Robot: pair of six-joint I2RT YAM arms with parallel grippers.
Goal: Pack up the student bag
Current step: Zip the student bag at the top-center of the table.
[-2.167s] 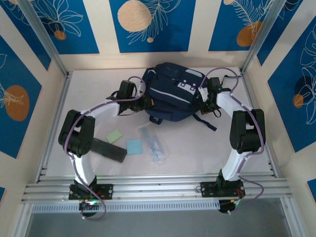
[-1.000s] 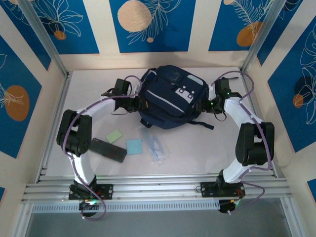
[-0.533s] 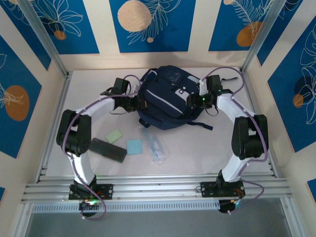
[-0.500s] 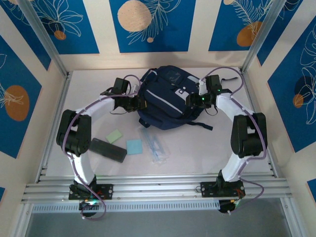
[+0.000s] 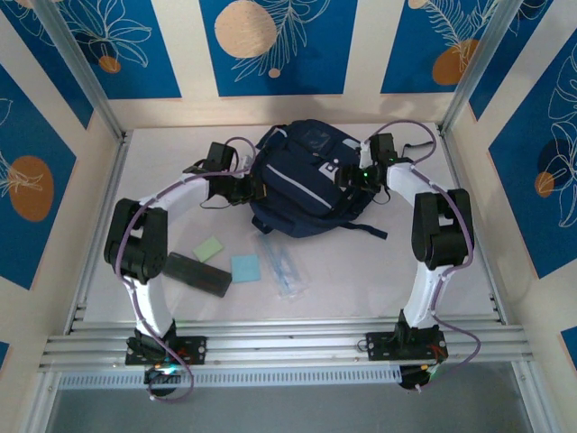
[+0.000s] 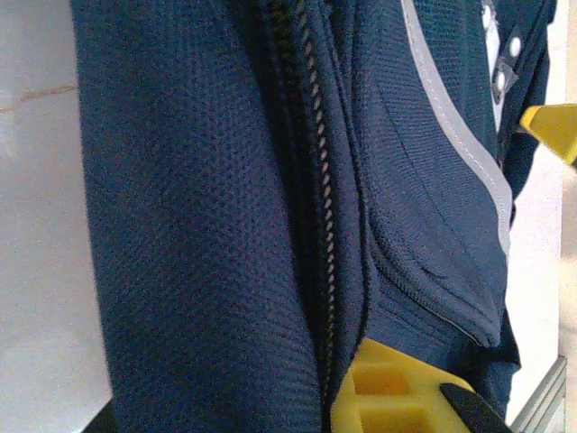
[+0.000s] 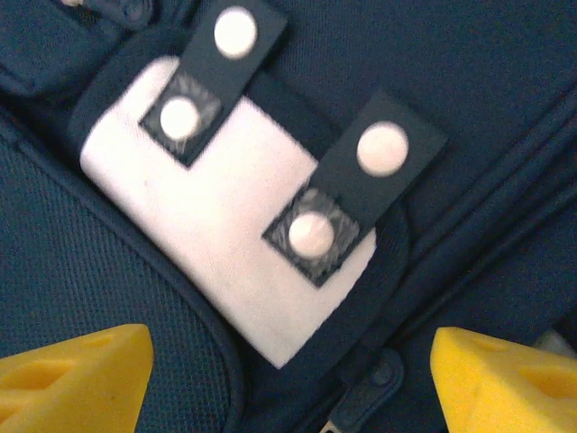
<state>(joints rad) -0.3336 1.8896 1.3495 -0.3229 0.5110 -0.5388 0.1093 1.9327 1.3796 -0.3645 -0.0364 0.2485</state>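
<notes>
Navy fabric takes up most of my left wrist view. The bag (image 5: 306,180) lies at the far middle of the table (image 5: 433,271), and I have the left gripper (image 5: 256,190) at its left flank, narrowed down beside the zip (image 6: 315,225). One yellow finger (image 6: 388,397) shows against the cloth and the other is hidden, so I judge, rather than see, that it pinches a fold to steady the bag. The right gripper (image 5: 344,177) hangs wide over the white patch (image 7: 225,234), holding nothing. A zip pull (image 7: 361,408) sits between its fingertips (image 7: 72,370), and I think it is placed there to take that pull while the left braces.

Nearer me wait a green pad (image 5: 209,249), a blue pad (image 5: 245,267), a black case (image 5: 196,273) and a clear packet (image 5: 281,263). The table is plain white, walled by cream panels (image 5: 189,54) with blue leaf prints, and an aluminium rail (image 5: 288,343) runs along the near edge.
</notes>
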